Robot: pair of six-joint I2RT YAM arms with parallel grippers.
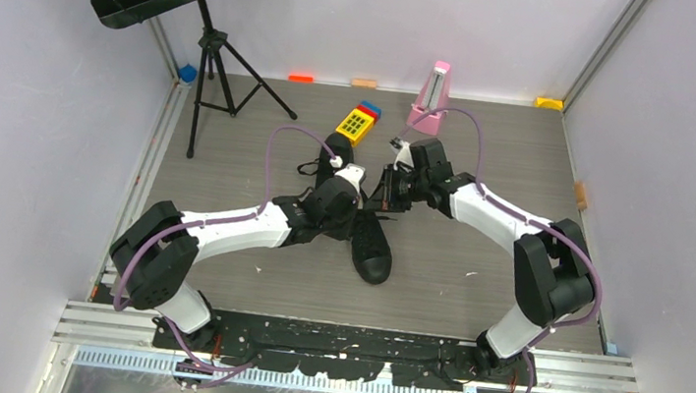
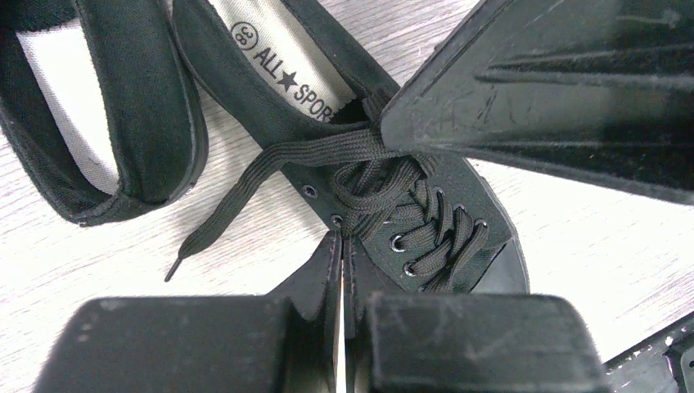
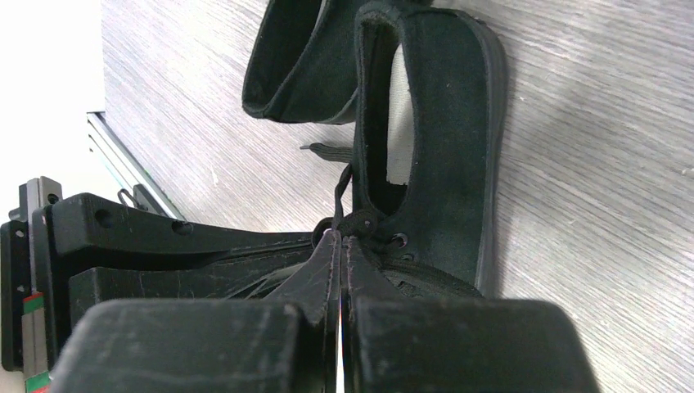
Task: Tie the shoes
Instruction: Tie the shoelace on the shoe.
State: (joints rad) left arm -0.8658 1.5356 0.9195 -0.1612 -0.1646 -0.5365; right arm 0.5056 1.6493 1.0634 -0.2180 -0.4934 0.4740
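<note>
Two black shoes lie side by side on the wooden floor. The laced one [image 2: 458, 237] [image 1: 373, 254] shows its toe, and the other shoe [image 2: 123, 106] sits beside it, mostly under the arms in the top view. My left gripper [image 2: 340, 239] [image 1: 363, 206] is shut, its tips pinching a black lace [image 2: 368, 201] by an eyelet. My right gripper [image 3: 340, 239] [image 1: 391, 184] is shut on another stretch of lace [image 3: 338, 192] at the shoe's [image 3: 442, 147] throat. A loose lace end [image 2: 213, 225] trails onto the floor. Both grippers meet over the same shoe.
A black music stand [image 1: 212, 53] stands at the back left. Behind the shoes are a yellow keypad toy [image 1: 357, 123] and a pink metronome [image 1: 432, 92]. Walls close in left, right and rear. The metal rail [image 1: 347, 340] runs along the near edge.
</note>
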